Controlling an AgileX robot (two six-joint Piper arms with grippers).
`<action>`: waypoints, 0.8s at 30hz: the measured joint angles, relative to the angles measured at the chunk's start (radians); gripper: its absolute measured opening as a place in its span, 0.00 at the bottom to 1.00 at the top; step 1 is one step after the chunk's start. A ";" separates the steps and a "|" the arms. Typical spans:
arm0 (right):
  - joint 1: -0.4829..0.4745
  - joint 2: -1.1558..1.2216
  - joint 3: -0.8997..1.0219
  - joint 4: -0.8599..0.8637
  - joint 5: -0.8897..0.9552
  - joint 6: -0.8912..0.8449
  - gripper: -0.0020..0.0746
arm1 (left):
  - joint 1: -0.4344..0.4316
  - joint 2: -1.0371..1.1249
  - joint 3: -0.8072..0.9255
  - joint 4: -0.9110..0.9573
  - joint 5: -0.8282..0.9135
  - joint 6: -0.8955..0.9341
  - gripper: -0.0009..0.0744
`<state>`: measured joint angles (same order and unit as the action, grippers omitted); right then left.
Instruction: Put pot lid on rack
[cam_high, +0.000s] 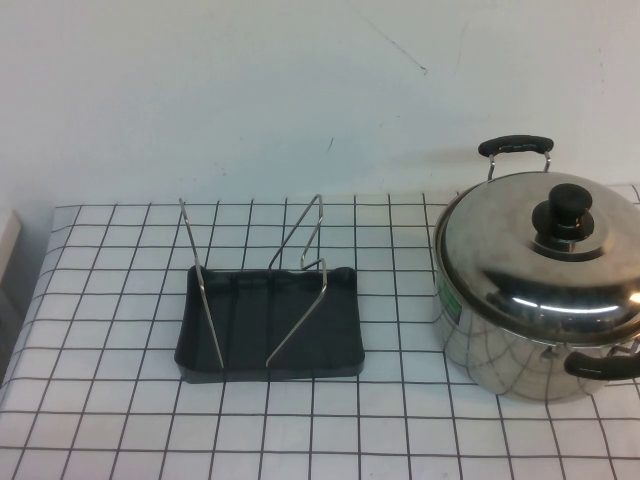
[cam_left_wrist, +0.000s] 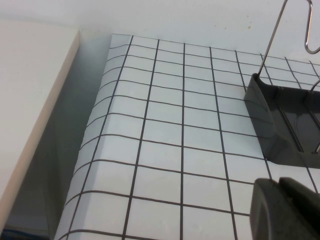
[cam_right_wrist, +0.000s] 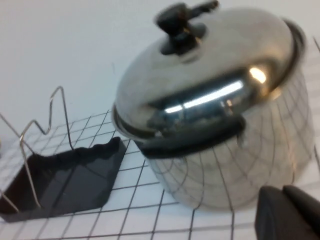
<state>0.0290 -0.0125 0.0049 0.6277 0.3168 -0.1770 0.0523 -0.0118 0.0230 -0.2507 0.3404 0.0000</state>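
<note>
The left pincer (cam_left_wrist: 286, 210) appears only in the left wrist view, at the lower right of the frame, its dark fingers pressed together and holding nothing. It hangs over the checked worktop (cam_left_wrist: 165, 150), near the corner of the rack (cam_left_wrist: 272, 125). The right pincer (cam_right_wrist: 289, 215) appears only in the right wrist view, also at the lower right of the frame, fingers closed and empty, close in front of the pot (cam_right_wrist: 235, 165).

In the high view neither arm is visible. The worktop (cam_high: 120, 400) carries a white cloth with a black grid. The rack (cam_high: 270, 330) stands at centre left of the frame: a dark grey tray base with thin silver wire uprights (cam_high: 300, 260) rising from it, one straight rod on its left side and a bent loop toward its right. Nothing rests in the rack.

The pot (cam_high: 520, 360) sits at the right of the frame, well apart from the rack, with one black handle at its near side and another at its far side. The pot lid (cam_high: 520, 260) lies seated on the pot, covering it fully, its black knob (cam_high: 568, 205) upright at centre. A plain white wall (cam_high: 250, 90) closes the scene behind the worktop.
</note>
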 joint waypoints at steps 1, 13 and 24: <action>0.000 0.000 -0.017 0.000 0.014 -0.046 0.02 | 0.000 0.000 0.000 0.000 0.000 0.000 0.01; 0.000 0.259 -0.253 -0.118 0.065 -0.433 0.02 | 0.000 0.000 0.000 0.000 0.000 0.000 0.01; 0.000 0.535 -0.341 -0.748 -0.334 0.270 0.10 | 0.000 0.000 0.000 0.000 0.000 0.000 0.01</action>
<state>0.0290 0.5224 -0.3360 -0.1204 -0.0174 0.0934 0.0523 -0.0118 0.0230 -0.2507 0.3404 0.0000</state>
